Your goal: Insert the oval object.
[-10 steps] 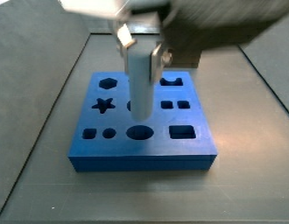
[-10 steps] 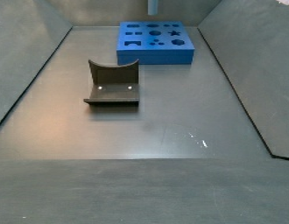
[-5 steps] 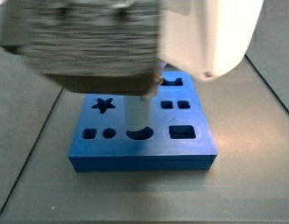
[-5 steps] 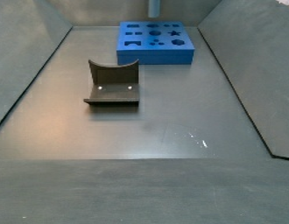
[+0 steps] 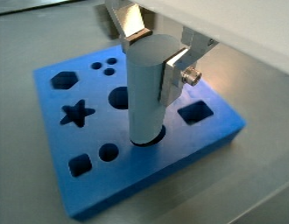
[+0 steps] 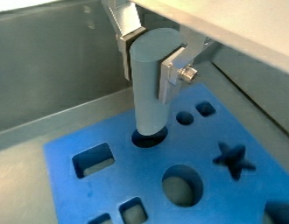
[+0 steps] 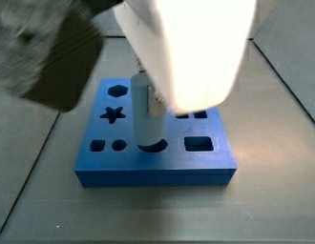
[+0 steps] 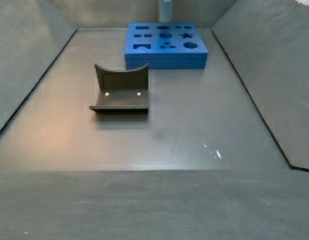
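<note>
Gripper, upper centre of frame, clamps the oval object upright with its lower end just above the blue block's oval hole.

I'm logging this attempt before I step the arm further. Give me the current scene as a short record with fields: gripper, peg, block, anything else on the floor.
gripper: the gripper is above the blue block, fingers shut on the oval object
oval object: the oval object stands upright, its lower end just above the oval hole of the block in both wrist views
blue block: the blue block lies flat on the grey floor, with star, hexagon, round and square holes open
other: an olive-brown block with a curved notch lies apart from the blue block, untouched
</note>
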